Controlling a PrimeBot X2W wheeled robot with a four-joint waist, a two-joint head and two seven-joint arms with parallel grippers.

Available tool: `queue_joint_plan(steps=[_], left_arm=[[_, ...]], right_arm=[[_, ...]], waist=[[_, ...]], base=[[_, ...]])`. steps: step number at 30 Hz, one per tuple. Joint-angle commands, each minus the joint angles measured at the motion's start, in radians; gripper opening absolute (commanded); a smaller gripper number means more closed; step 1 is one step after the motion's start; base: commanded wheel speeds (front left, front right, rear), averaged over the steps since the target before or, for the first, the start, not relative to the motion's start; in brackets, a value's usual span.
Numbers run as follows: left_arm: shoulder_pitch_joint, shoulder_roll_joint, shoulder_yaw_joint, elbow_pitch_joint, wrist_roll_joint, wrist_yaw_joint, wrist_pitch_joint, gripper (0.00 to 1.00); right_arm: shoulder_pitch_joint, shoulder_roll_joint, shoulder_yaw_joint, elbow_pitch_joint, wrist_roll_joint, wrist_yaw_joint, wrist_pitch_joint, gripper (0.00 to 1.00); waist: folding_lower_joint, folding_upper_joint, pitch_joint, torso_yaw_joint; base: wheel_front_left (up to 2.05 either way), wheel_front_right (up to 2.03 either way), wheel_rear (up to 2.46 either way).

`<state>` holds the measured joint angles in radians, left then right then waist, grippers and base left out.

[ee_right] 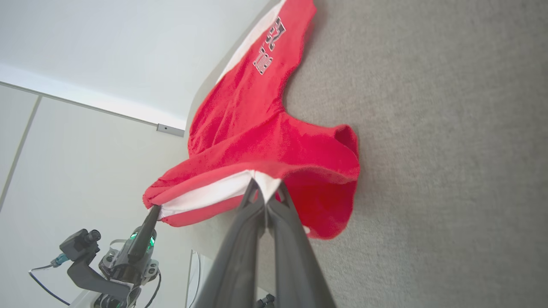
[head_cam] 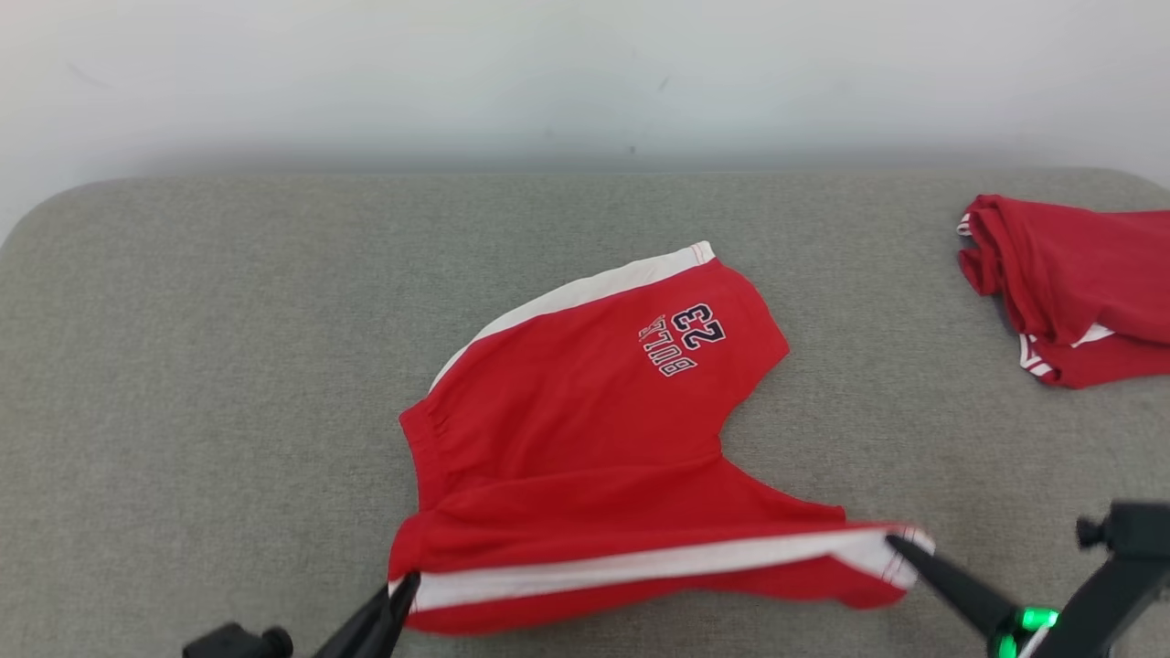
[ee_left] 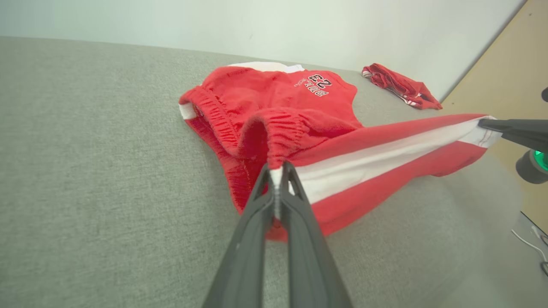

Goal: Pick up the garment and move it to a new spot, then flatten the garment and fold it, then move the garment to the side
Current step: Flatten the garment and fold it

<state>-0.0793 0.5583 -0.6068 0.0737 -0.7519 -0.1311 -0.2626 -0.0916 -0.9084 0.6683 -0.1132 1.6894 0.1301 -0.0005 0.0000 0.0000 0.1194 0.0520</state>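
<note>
1. On the grey table (head_cam: 183, 366), count one pair of red shorts (head_cam: 585, 429) near the middle. The far leg lies flat on the cloth and the near edge is raised.
2. Count two white stripes on the shorts: the far stripe (head_cam: 585, 291) and the near stripe (head_cam: 640, 562).
3. Count two claws. Your left claw (head_cam: 407, 585) is pinched narrow on the waistband end of the near stripe. Your right claw (head_cam: 900, 546) is pinched narrow on its hem end. The stripe is stretched between them.
4. Count one second red garment (head_cam: 1079, 283), bunched at the table's far right, well apart from the shorts.
5. The head view gives you the whole layout and the print (head_cam: 684, 340), "BULLS 23", upside down.
6. The left wrist view adds the gathered elastic waistband (ee_left: 214, 115), a tan surface (ee_left: 513, 77) beyond the table, and one thin white cable (ee_left: 528, 244).
7. The right wrist view adds the open leg hole (ee_right: 338, 179) sagging beside your right claw.
8. Materials: the table covering is woven and matte, with rounded corners. The shorts are a soft knit. The claw fingers are long, dark, smooth and tapered.
</note>
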Motion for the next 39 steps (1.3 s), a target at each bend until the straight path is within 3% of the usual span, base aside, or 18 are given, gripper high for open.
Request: queue_joint_plan(steps=[1, 12, 22, 29, 39], left_arm=[[-0.026, 0.001, 0.009, -0.014, -0.006, 0.002, -0.003, 0.0], [-0.304, -0.007, -0.065, 0.023, -0.036, 0.002, -0.003, 0.0], [-0.554, -0.026, -0.145, 0.194, -0.115, 0.002, -0.003, 0.0], [-0.635, -0.052, -0.185, 0.254, -0.138, 0.002, -0.003, 0.0], [-0.688, -0.092, -0.202, 0.293, -0.138, 0.002, -0.003, 0.0]], right_arm=[[-0.03, -0.006, -0.019, 0.009, -0.003, 0.002, -0.004, 0.0], [-0.347, 0.039, -0.051, 0.149, -0.092, 0.002, 0.118, 0.0], [-0.726, 0.18, 0.017, 0.444, -0.245, 0.002, 0.249, 0.0], [-0.916, 0.281, 0.071, 0.663, -0.372, 0.002, 0.227, 0.0], [-1.059, 0.369, 0.167, 0.86, -0.49, 0.002, 0.184, 0.0]], waist=[[0.0, 0.0, 0.005, 0.012], [0.0, 0.0, 0.111, 0.074], [0.0, 0.0, 0.22, 0.099], [0.0, 0.0, 0.277, 0.129], [0.0, 0.0, 0.328, 0.164]], base=[[0.0, 0.0, 0.0], [0.0, 0.0, 0.0], [0.0, 0.0, 0.0], [0.0, 0.0, 0.0], [0.0, 0.0, 0.0]])
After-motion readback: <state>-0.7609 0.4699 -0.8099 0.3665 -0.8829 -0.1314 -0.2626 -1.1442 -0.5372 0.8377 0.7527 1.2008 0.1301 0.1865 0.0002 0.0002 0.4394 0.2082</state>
